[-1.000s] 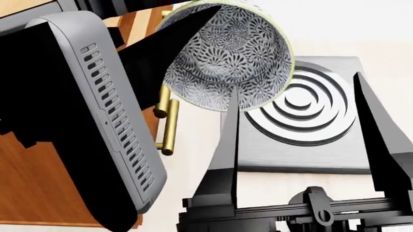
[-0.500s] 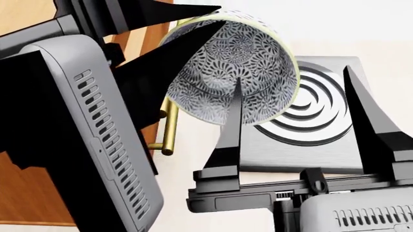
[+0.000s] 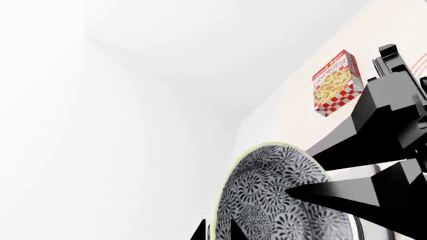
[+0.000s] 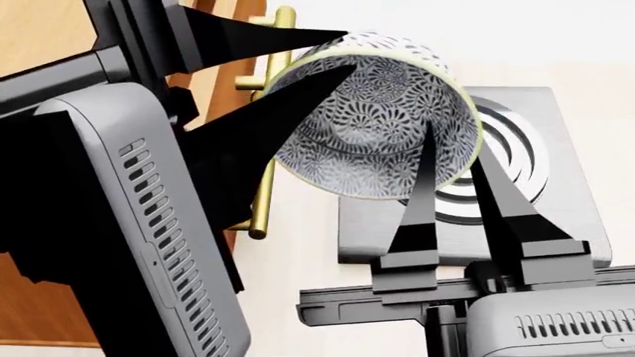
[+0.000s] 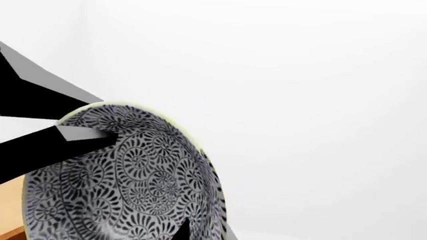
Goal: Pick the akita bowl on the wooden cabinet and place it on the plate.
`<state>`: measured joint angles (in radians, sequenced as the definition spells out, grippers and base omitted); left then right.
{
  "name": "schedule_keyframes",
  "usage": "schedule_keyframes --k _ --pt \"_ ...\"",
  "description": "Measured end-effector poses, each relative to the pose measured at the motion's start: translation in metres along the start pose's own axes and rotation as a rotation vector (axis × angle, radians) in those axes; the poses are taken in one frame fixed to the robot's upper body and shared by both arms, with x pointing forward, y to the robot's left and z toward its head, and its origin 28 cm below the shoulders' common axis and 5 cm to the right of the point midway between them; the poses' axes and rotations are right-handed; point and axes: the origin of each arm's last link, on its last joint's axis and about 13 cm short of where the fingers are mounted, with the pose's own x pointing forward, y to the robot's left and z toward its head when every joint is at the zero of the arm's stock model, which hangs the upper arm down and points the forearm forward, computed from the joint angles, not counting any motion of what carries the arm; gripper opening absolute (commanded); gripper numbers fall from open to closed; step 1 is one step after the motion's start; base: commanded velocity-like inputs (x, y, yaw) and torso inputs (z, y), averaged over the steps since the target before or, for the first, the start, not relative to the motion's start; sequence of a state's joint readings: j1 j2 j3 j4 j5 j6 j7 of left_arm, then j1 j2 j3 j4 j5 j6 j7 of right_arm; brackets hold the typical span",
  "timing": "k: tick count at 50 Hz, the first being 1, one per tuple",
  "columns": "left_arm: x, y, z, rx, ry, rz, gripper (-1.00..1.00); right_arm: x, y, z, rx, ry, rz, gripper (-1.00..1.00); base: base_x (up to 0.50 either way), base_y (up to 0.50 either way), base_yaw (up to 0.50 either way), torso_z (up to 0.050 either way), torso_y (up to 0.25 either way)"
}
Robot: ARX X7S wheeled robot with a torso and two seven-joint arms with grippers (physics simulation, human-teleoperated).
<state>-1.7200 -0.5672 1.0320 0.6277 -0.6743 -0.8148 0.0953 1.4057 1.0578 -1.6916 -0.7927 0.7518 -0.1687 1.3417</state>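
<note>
The bowl (image 4: 372,119) hangs in the air, tipped so that its opening faces the head camera, its pale rim ringing a dense black-and-white floral pattern. The left gripper (image 4: 343,50) is clenched on the bowl's upper-left rim — one black finger (image 4: 268,37) lies along the outside, the other reaches into the opening. In the left wrist view the same patterned bowl (image 3: 273,200) fills the lower part of the picture with dark fingers laid across it.

The right gripper (image 4: 451,149) comes up from below, its two tapered fingers (image 4: 421,201) standing apart, their tips at the bowl's lower-right rim. One finger overlaps the inside of the bowl; the other sits just outside the wall. Whether they press on the rim cannot be told. The right wrist view shows the bowl (image 5: 127,175) close up with a dark finger across its edge.

Behind the bowl, to the left, stands the wooden cabinet (image 4: 40,30) with a brass handle (image 4: 266,186) running down its edge. Beneath the bowl, on the pale floor, lies a grey stove slab (image 4: 555,186) with concentric rings. A cookie box (image 3: 337,82) appears in the left wrist view, well away from the bowl.
</note>
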Motion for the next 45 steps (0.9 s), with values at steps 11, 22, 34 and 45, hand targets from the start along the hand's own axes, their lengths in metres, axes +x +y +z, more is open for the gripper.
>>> schedule_keyframes --k 11,22,34,45 --pt "0.001 -0.003 -0.003 -0.016 0.011 -0.016 -1.00 0.003 0.000 0.000 -0.006 0.030 -0.042 -1.00 0.00 0.00 0.00 0.000 0.001" --pt "0.000 0.002 -0.005 -0.003 0.041 0.041 1.00 0.005 -0.003 -0.002 -0.074 0.098 -0.151 -1.00 0.00 0.00 0.00 0.000 0.000" --pt "-0.002 0.004 -0.006 0.009 0.058 0.072 1.00 0.003 -0.005 -0.003 -0.129 0.135 -0.203 -1.00 0.00 0.00 0.00 0.000 0.001" --pt "-0.003 0.005 -0.006 0.013 0.061 0.085 1.00 0.002 -0.010 -0.004 -0.132 0.160 -0.255 -1.00 0.00 0.00 0.00 0.000 0.000"
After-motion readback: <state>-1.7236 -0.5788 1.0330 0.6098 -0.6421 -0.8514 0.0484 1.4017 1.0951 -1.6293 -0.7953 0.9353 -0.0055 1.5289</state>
